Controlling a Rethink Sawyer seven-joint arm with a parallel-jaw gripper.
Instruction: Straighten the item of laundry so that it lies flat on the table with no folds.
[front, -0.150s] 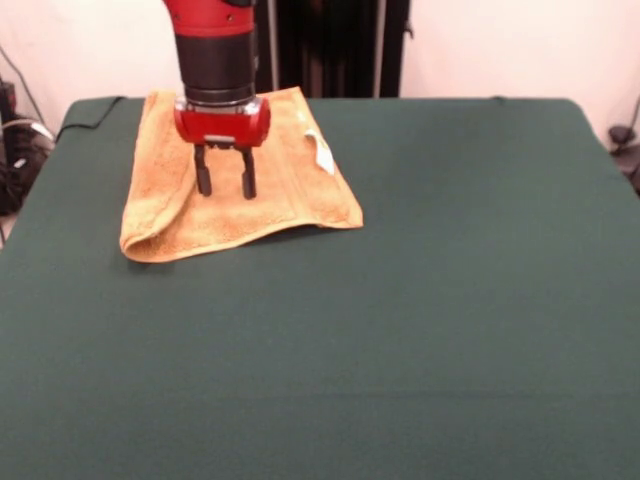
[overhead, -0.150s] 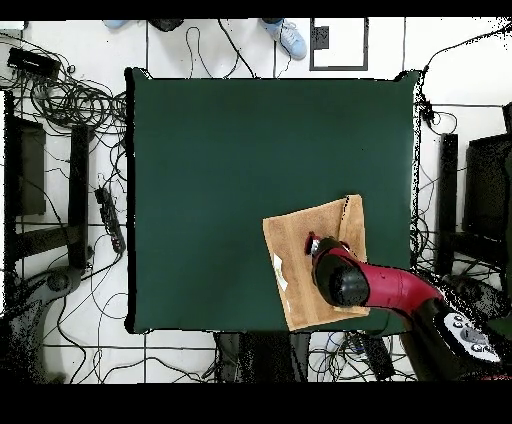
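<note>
The golden-orange towel (front, -0.150s: 285, 190) lies at the far left part of the green table (front, -0.150s: 450, 300), with a white tag (front, -0.150s: 322, 150) on its right side. Its left edge is doubled over in a rounded fold (front, -0.150s: 145, 240) running down to the near left corner. My gripper (front, -0.150s: 225, 190) points straight down over the towel's middle, open with nothing between its fingers. I cannot tell whether the tips touch the cloth. In the overhead view the towel (overhead, -0.150s: 300, 240) sits near the table's (overhead, -0.150s: 250, 170) lower right corner, and the red arm (overhead, -0.150s: 345, 282) covers part of it.
Cables (overhead, -0.150s: 70, 100) lie on the floor around the table. A person's shoe (overhead, -0.150s: 292, 38) shows past the table's top edge in the overhead view. Dark stands (front, -0.150s: 340, 45) rise behind the table, and more cables (front, -0.150s: 15, 150) sit off its left edge.
</note>
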